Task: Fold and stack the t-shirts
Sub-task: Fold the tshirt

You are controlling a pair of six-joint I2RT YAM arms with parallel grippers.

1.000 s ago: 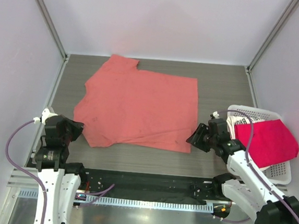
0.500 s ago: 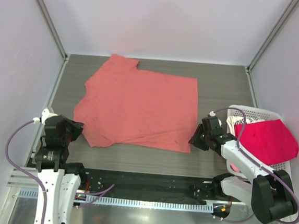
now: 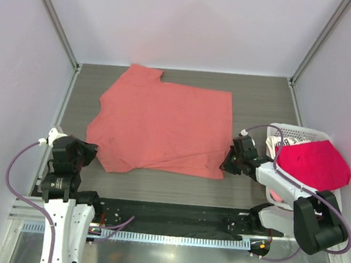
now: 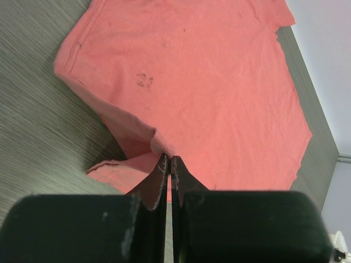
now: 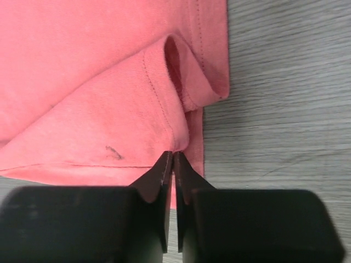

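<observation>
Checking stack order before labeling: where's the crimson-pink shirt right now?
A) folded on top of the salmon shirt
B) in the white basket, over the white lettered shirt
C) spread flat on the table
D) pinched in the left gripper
B: the crimson-pink shirt lies draped over the white basket, with the white lettered shirt peeking out at its far-left edge. Only the salmon shirt is spread on the table.

A lab test cell — blank white walls [image 3: 191, 22], aluminium posts [image 3: 53, 19], grey tabletop [image 3: 261, 96]
</observation>
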